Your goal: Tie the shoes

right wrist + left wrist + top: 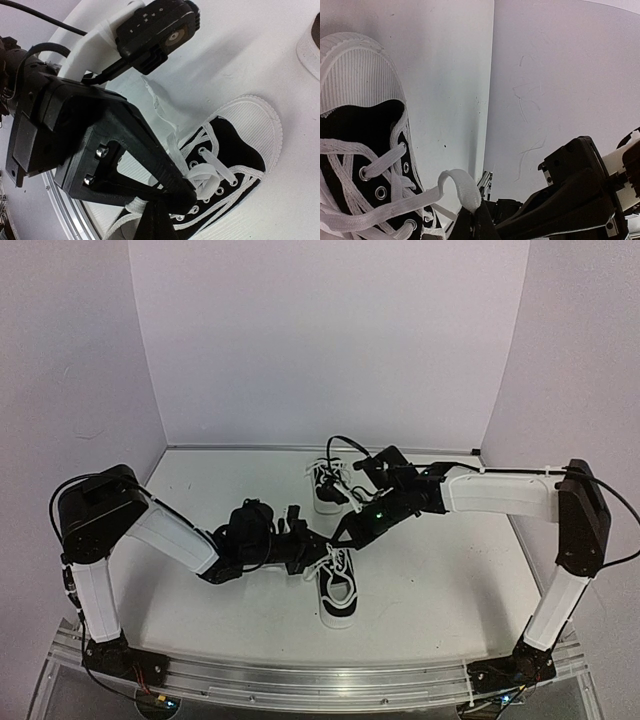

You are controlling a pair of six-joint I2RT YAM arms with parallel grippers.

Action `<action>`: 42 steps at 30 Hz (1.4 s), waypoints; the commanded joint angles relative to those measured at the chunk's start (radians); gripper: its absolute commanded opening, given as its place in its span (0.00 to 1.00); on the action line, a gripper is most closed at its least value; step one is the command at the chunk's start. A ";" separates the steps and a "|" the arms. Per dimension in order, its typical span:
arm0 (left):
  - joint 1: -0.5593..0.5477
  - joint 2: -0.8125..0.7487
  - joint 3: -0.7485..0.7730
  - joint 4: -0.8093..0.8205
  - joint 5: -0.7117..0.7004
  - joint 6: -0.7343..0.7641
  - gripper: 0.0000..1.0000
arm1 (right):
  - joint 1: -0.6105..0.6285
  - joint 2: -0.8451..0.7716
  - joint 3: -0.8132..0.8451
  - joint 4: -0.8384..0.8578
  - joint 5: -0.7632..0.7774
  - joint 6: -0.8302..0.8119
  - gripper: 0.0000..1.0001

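Note:
Two black shoes with white soles and laces lie on the table: the near shoe (338,592) and the far shoe (327,486). My left gripper (318,552) sits just left of the near shoe's lacing, shut on a loop of white lace (461,187) pinched at its tips (476,210). My right gripper (345,533) reaches in from the right, above the same shoe (227,160). It is shut (156,212), and a strand of lace (131,206) runs into its tips. The left gripper's finger crosses in front and hides the contact. Crossed laces (202,175) bunch over the eyelets.
The far shoe's white sole (311,45) shows at the right wrist view's top right corner. White walls enclose the table on three sides. The right arm's body (580,190) is close beside the left gripper. An aluminium rail (320,680) runs along the near edge.

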 commanded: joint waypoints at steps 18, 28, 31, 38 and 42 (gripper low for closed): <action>-0.008 0.030 -0.040 0.158 0.084 -0.094 0.00 | -0.079 -0.182 -0.139 0.040 -0.048 0.169 0.34; -0.008 0.053 -0.049 0.209 0.067 -0.124 0.00 | -0.048 -0.250 -0.346 0.272 -0.189 0.293 0.28; -0.008 0.062 -0.051 0.231 0.063 -0.137 0.00 | -0.023 -0.226 -0.351 0.312 -0.171 0.304 0.29; -0.008 0.060 -0.054 0.237 0.057 -0.139 0.00 | -0.001 -0.155 -0.312 0.331 -0.165 0.288 0.32; -0.008 0.061 -0.051 0.239 0.054 -0.139 0.00 | 0.006 -0.120 -0.297 0.330 -0.152 0.280 0.31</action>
